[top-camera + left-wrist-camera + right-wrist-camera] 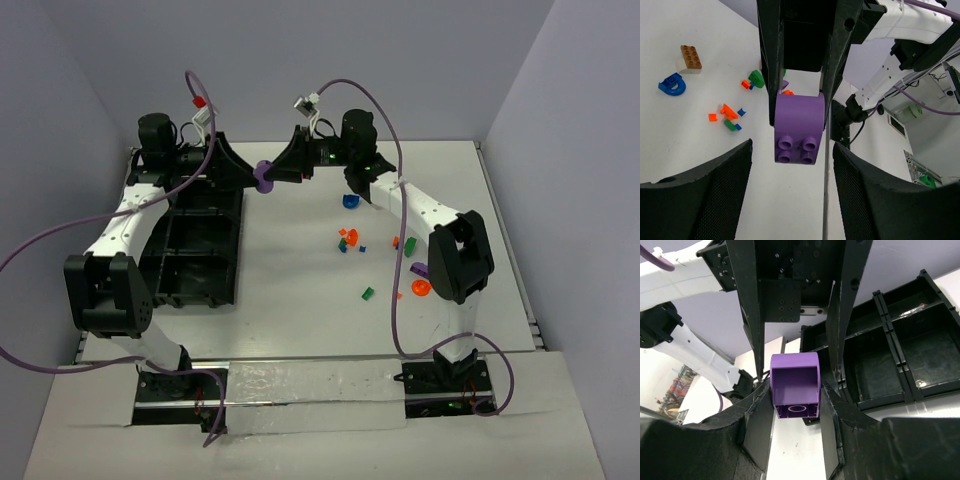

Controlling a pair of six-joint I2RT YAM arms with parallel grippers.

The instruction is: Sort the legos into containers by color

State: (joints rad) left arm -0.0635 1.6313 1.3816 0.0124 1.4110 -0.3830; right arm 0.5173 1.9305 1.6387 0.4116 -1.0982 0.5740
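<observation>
Above the far middle of the desk, clear of its surface, hangs the purple brick, an arched piece with four studs on one face and a hollow back. The right jaws are partly closed and clamp its two flat side walls. The left jaws stand wider, straddling the brick with a gap showing on both sides; they hold nothing. I judge the brick light, rigid and slick, so the flat walls give the safest hold, while the curved face would let it squirt out. The black tray lies along the desk's left edge; the loose legos lie scattered toward the right edge.
</observation>
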